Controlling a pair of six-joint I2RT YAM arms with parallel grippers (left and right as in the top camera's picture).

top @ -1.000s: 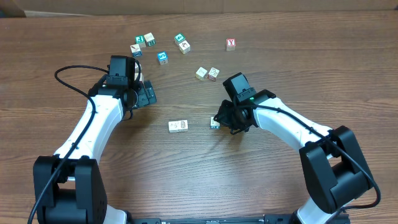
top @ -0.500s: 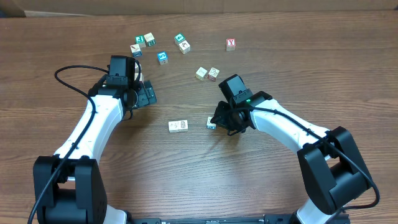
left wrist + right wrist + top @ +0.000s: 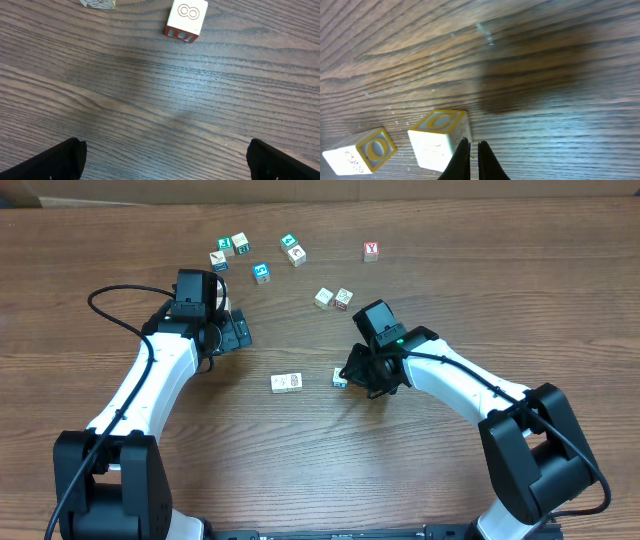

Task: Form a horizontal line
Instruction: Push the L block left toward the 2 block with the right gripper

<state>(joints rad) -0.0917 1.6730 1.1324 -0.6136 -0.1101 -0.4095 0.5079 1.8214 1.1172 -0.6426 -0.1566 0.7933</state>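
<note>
The horizontal line (image 3: 287, 383) is a short row of two touching white cubes at mid-table. A white cube with a yellow C (image 3: 341, 378) lies a small gap to its right. My right gripper (image 3: 354, 375) is shut, and its fingertips rest against that cube's right side. In the right wrist view, the gripper (image 3: 474, 150) touches the C cube (image 3: 440, 137), and the row's end cube with an O (image 3: 362, 150) sits to its left. The red Y cube (image 3: 371, 250) lies far back on its own. My left gripper (image 3: 238, 332) is open and empty, and the left wrist view shows its fingers (image 3: 162, 160) wide apart.
Several loose cubes with teal, blue and red faces lie at the back left (image 3: 240, 250). Two more cubes (image 3: 333, 298) sit behind my right arm. One of these has a red side (image 3: 186, 19) in the left wrist view. A black cable (image 3: 110, 305) loops beside the left arm.
My right gripper has moved a little to the left and pushed the C cube closer to the row. The left arm has not moved.
</note>
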